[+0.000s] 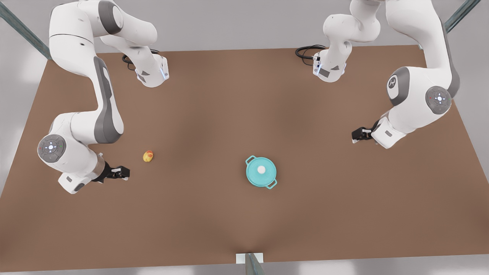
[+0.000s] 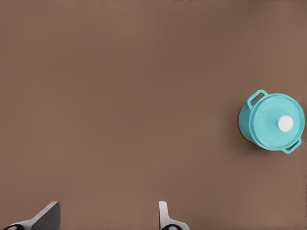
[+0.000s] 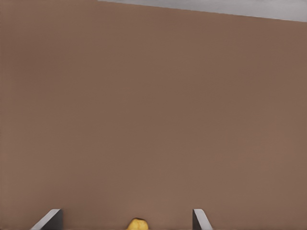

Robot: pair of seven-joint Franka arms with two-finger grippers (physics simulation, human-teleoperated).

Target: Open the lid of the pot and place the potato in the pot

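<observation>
Starting from nothing done, I see the pot lid [image 1: 261,169] closing the pot [image 1: 272,185] mid-worktop [image 1: 237,114], left gripper [image 1: 353,136] and right gripper [image 1: 127,173] both spread empty, the potato [image 1: 148,156] near the right.

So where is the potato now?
The potato lies on the table toward the front view's left, just ahead of the right gripper, well apart from the pot.
</observation>
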